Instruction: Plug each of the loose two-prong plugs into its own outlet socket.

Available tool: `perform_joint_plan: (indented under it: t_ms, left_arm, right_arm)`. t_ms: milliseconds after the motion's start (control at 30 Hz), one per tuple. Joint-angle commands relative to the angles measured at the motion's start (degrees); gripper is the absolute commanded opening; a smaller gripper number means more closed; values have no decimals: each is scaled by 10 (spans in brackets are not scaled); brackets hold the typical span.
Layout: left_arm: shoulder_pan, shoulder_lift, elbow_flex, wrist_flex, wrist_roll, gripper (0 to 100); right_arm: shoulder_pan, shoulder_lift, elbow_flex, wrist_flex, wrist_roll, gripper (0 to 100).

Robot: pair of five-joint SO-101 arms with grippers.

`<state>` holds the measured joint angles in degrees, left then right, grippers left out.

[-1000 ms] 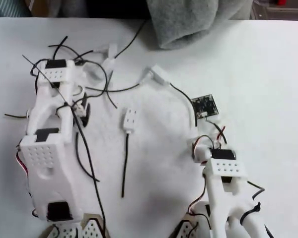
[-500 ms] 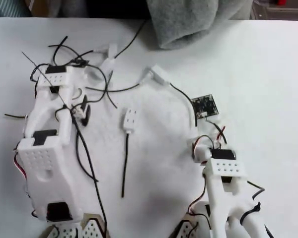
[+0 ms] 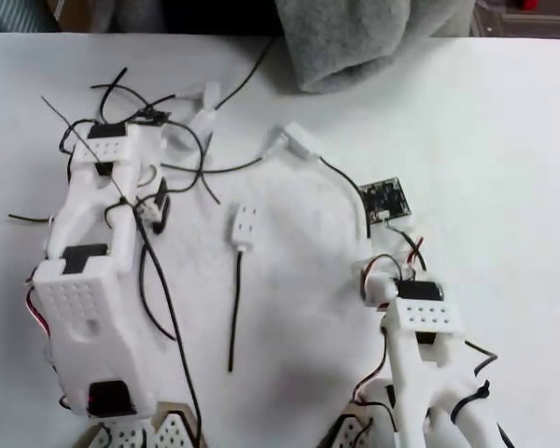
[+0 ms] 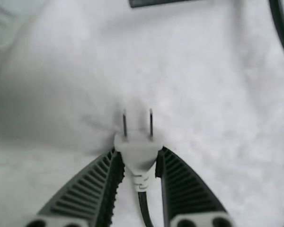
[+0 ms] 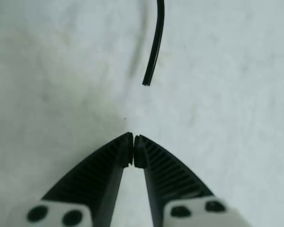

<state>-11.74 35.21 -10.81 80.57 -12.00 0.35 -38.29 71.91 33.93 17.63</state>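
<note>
My left gripper (image 4: 137, 156) is shut on a white two-prong plug (image 4: 136, 144); both metal prongs stick out past the fingertips over the white table. From above, this left gripper (image 3: 157, 207) hangs amid black cords at the left. A white socket block (image 3: 245, 224) with a black cord lies just right of it. Two more white connectors lie farther back, one (image 3: 301, 141) in the middle and one (image 3: 203, 105) nearer the left. My right gripper (image 5: 133, 143) is shut on nothing, low over the table, with a loose black cord end (image 5: 154, 47) ahead of it. From above, the right gripper (image 3: 371, 280) sits at the lower right.
A small black circuit board (image 3: 385, 198) is mounted on the right arm. A grey cloth (image 3: 364, 37) hangs over the table's back edge. Tangled black cords (image 3: 182, 154) crowd the left arm. The table's right side (image 3: 504, 159) is bare.
The left arm's upper part has shifted slightly toward the back and its gripper has nudged a little; the gripper has now closed on the plug. The right arm has not moved.
</note>
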Motion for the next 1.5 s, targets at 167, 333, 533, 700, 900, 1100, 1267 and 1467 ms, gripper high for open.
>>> perform_joint_plan:
  t_ms: [167, 333, 533, 700, 900, 1100, 1267, 1467]
  left_arm:
    - [7, -61, -14, 102, -4, 24]
    - [31, -192, 1, 167, -36, 24]
    - [115, -448, 166, 129, -41, 24]
    - [177, -681, 404, -9, -40, 24]
    - [208, -983, 653, -160, -25, 24]
    - [247, -1320, 815, -204, 63, 24]
    - [297, -1384, 853, -226, 69, 24]
    - [349, -1400, 876, -326, 69, 24]
  right_arm:
    - [-2, -6, -3, -9, -3, 19]
    - [-2, -6, -3, -9, -3, 19]
    - [-2, -6, -3, -9, -3, 19]
    - [-2, -6, -3, -9, -3, 19]
    - [-2, -6, -3, -9, -3, 19]
    - [-2, -6, -3, -9, -3, 19]
    - [-2, -10, -3, -9, -3, 19]
    - [-15, -29, -66, 5, -1, 19]
